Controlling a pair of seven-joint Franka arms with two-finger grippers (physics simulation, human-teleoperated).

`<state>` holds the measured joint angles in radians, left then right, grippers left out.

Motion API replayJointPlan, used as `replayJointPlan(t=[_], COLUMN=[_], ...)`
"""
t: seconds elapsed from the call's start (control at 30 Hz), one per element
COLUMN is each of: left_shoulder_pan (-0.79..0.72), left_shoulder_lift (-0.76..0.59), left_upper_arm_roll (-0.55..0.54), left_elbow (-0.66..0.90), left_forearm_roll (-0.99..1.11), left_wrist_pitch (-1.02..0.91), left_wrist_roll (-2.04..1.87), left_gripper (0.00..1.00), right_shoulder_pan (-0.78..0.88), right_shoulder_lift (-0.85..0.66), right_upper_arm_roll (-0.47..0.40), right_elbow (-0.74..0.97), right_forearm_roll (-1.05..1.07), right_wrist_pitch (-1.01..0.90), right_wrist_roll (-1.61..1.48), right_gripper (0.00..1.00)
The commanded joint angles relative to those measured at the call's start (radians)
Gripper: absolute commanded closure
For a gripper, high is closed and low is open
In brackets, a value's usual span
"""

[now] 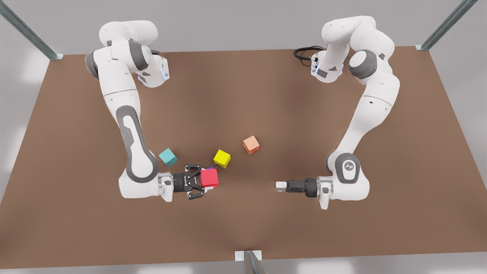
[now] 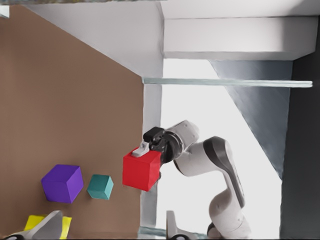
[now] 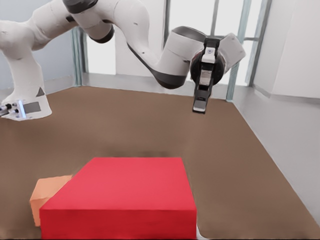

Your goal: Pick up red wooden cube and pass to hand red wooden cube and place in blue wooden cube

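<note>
The red cube is already off the table, pinched in the right gripper, whose arm reaches in level from the front view's left. In the left wrist view one finger lies along the cube's upper edge, and the cube hangs clear of the brown surface. I judge the pick-up done.

The hand-over is done. The left gripper hovers well apart from the red cube, on its front-view-right side at about the same height, pointing straight at it. Nothing is between its fingers. In its own wrist view two tips stand wide apart, so it looks spread. From the front it is seen edge-on and I would not swear to that.

The blue cube sits on the table near the red cube, to the front view's left of it and a little farther back, just beside the right arm's forearm. It has nothing on it. A purple cube lies almost under the red cube and is mostly hidden by it from the front. A yellow cube is just behind the red cube, and an orange cube lies farther back toward the front view's right.

Still to do, as I read it: have the right gripper carry the red cube to the blue one and set it on top, while the left arm draws away.
</note>
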<state>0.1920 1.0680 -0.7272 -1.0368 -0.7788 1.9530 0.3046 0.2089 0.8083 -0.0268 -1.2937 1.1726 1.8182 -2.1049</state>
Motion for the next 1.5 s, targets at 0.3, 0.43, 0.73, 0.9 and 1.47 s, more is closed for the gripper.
replayJointPlan(t=[0.3,0.43,0.73,0.9,1.47], left_shoulder_pan=[-0.206,-0.220,-0.221,-0.221,-0.221], left_shoulder_lift=[-0.896,-0.833,-0.761,-0.761,-0.761], left_upper_arm_roll=[0.667,0.641,0.624,0.624,0.624], left_elbow=[-0.488,-0.385,-0.299,-0.299,-0.299], left_forearm_roll=[0.822,0.820,0.843,0.843,0.843], left_wrist_pitch=[-0.462,-0.509,-0.473,-0.473,-0.473], left_wrist_roll=[-0.315,-0.318,-0.332,-0.332,-0.332], left_gripper=[0.00,0.00,0.00,0.00,0.00], right_shoulder_pan=[0.147,0.167,0.196,0.192,0.176], right_shoulder_lift=[-0.331,-0.452,-0.462,-0.488,-0.512], right_upper_arm_roll=[-0.091,-0.091,-0.090,-0.088,-0.085], right_elbow=[-0.328,-0.624,-0.776,-0.817,-0.843], right_forearm_roll=[-1.139,-1.214,-1.225,-1.226,-1.222], right_wrist_pitch=[-0.016,0.314,0.517,0.515,0.494], right_wrist_roll=[1.775,1.885,2.013,2.005,1.968], right_gripper=[0.27,0.27,0.27,0.26,0.00])
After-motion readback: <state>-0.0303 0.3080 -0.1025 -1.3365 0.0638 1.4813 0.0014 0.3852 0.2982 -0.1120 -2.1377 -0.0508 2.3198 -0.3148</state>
